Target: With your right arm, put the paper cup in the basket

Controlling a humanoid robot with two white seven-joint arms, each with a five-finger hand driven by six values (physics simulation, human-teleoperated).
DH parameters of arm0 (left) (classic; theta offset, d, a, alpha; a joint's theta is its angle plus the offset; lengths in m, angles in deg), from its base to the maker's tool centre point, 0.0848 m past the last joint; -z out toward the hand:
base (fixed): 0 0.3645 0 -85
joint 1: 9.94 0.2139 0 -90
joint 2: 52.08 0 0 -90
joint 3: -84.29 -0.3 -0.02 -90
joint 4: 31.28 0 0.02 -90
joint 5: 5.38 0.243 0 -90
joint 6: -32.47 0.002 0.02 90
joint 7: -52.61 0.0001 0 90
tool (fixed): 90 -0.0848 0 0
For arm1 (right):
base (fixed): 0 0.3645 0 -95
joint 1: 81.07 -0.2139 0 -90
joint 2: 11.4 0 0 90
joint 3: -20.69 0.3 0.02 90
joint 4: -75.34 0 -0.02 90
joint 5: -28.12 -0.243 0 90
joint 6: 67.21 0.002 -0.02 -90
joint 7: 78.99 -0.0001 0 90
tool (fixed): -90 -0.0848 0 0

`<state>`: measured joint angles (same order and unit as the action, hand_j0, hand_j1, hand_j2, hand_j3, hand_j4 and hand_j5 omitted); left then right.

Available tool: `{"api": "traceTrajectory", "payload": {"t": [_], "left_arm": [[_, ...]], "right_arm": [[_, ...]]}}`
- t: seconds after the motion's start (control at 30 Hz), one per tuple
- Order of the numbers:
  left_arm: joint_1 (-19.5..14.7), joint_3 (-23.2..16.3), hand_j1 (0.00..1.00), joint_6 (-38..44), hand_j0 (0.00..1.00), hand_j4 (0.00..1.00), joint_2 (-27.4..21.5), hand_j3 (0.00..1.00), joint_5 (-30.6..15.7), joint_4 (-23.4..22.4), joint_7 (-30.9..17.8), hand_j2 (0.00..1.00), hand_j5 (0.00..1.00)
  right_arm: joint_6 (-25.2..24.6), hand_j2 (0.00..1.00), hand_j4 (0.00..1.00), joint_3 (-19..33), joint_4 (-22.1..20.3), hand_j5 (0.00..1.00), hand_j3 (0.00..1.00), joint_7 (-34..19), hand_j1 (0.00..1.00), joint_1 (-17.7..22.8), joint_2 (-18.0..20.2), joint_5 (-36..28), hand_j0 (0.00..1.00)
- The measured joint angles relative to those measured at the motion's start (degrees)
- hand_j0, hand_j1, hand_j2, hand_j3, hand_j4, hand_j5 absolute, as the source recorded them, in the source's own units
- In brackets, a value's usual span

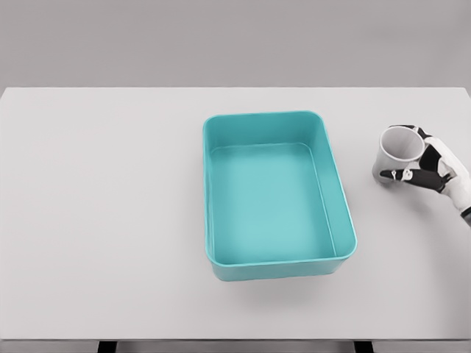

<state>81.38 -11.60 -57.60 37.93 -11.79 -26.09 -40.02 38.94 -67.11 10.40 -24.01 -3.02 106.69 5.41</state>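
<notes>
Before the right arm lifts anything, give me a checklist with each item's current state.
1. Right hand at the paper cup: ok, fingers wrap its side.
2. Grasp firm: cannot tell, contact on the far side is hidden.
3. Cup upright: ok, open mouth faces up.
4. Basket ready to receive: ok, nothing inside.
5. Path from cup to basket over the table: ok, nothing between them.
6. Left arm out of the way: ok, not in view.
</notes>
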Motion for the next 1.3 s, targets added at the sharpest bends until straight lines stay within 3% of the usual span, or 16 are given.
{"api": "traceTrajectory", "payload": {"t": [0.27, 0.43, 0.73, 0.97, 1.3], "left_arm": [[0.0, 0.0, 1.00, 0.0, 1.00, 1.00, 0.0, 1.00, 0.0, 0.0, 0.0, 1.00, 1.00], [0.0, 0.0, 1.00, 0.0, 1.00, 1.00, 0.0, 1.00, 0.0, 0.0, 0.0, 1.00, 1.00], [0.0, 0.0, 1.00, 0.0, 1.00, 1.00, 0.0, 1.00, 0.0, 0.0, 0.0, 1.00, 1.00], [0.0, 0.0, 1.00, 0.0, 1.00, 1.00, 0.0, 1.00, 0.0, 0.0, 0.0, 1.00, 1.00], [0.0, 0.0, 1.00, 0.0, 1.00, 1.00, 0.0, 1.00, 0.0, 0.0, 0.0, 1.00, 1.00]], "right_arm": [[4.9, 0.54, 0.54, 0.2, -8.8, 0.54, 0.54, 0.0, 0.54, 0.0, 0.8, 1.4, 0.54], [8.2, 0.53, 0.53, -0.2, -16.5, 0.53, 0.53, 0.0, 0.53, 0.0, 0.5, 8.1, 0.53], [16.5, 0.54, 0.54, -4.7, -24.7, 0.54, 0.54, 0.0, 0.54, -2.2, 0.6, 16.8, 0.54], [18.8, 0.54, 0.54, -11.4, -28.0, 0.54, 0.54, 0.0, 0.54, -5.4, 1.2, 24.5, 0.54], [19.0, 0.54, 0.54, -22.5, -30.4, 0.54, 0.54, 0.0, 0.54, -12.6, 9.0, 27.0, 0.54]]}}
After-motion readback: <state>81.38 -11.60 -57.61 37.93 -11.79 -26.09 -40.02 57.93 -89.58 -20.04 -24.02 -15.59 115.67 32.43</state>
